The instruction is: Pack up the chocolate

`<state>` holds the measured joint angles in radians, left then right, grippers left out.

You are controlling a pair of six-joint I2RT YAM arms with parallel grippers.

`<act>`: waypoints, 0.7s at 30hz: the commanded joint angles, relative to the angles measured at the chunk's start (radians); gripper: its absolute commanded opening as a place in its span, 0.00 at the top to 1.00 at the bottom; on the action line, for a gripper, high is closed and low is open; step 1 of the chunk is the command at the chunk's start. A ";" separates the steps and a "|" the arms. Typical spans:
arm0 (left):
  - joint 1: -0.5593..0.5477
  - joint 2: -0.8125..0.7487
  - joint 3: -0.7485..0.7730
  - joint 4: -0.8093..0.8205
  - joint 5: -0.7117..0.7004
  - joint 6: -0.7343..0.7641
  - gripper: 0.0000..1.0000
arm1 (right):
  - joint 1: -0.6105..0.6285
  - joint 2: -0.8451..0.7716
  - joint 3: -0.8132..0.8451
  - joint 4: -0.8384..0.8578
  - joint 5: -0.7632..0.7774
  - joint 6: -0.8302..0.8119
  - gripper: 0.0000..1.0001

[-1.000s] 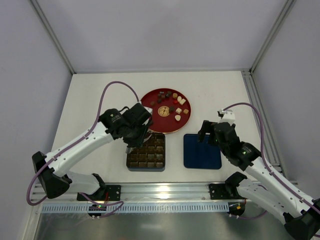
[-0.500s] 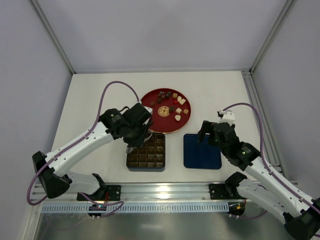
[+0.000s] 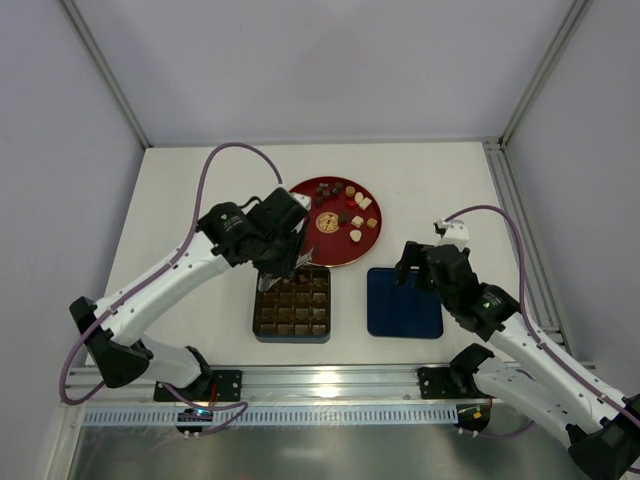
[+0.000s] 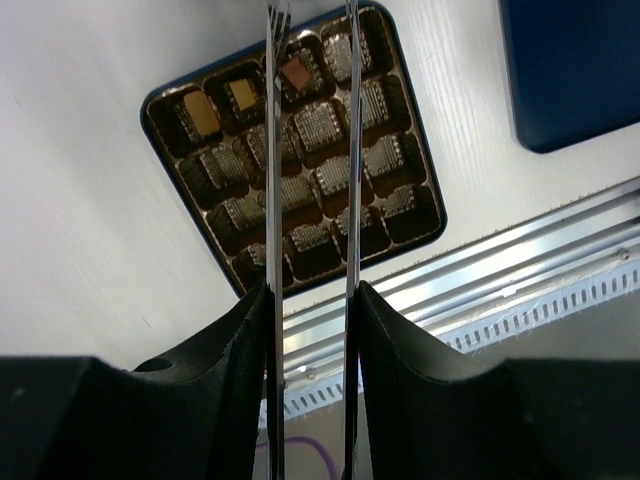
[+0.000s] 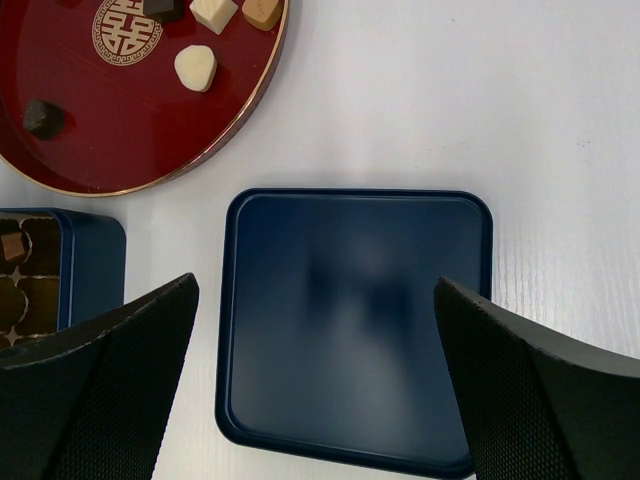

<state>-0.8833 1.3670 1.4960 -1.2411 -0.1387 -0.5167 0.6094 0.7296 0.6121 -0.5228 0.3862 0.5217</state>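
Note:
A blue box (image 4: 432,180) with a gold cell tray holds only three pieces of chocolate (image 4: 318,125). A reddish piece (image 4: 295,72) lies in a cell near one edge. My left gripper (image 4: 313,15) hangs above that cell, its long thin metal blades apart with nothing between them. From above, the left gripper (image 3: 268,278) is over the box's (image 3: 291,338) far left corner. More chocolate (image 3: 345,205) lies on the red plate (image 3: 345,252). My right gripper (image 5: 315,290) stands wide open above the dark blue lid (image 5: 355,325).
The lid (image 3: 403,302) lies flat to the right of the box. The red plate (image 5: 120,130) has a gold emblem (image 5: 128,28), cream pieces (image 5: 195,67) and a dark piece (image 5: 44,117). An aluminium rail (image 3: 330,380) runs along the near edge.
My left arm has lifted and shifted a little toward the plate, away from the box's left side. Its blades have parted slightly. The right arm has not moved.

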 commanded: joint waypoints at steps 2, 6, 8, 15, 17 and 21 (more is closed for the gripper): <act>0.024 0.081 0.122 -0.003 -0.070 0.033 0.61 | 0.004 0.004 0.023 0.032 0.005 -0.008 0.00; 0.087 0.170 0.188 0.012 -0.081 0.067 0.61 | 0.004 0.004 0.031 0.026 0.003 -0.015 0.00; 0.116 0.231 0.226 0.011 -0.084 0.079 0.61 | 0.004 0.001 0.031 0.024 0.000 -0.017 0.00; 0.173 0.348 0.254 0.038 -0.082 0.119 0.59 | 0.004 -0.002 0.014 0.038 -0.007 -0.015 0.00; 0.179 0.369 0.251 0.042 -0.076 0.127 0.59 | 0.004 0.001 0.011 0.041 -0.010 -0.015 0.00; 0.181 0.386 0.241 0.043 -0.067 0.130 0.59 | 0.004 -0.001 0.008 0.046 -0.010 -0.018 0.00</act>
<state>-0.7033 1.7638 1.7073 -1.2217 -0.2131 -0.4091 0.6094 0.7330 0.6121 -0.5217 0.3740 0.5171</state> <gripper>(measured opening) 0.412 0.996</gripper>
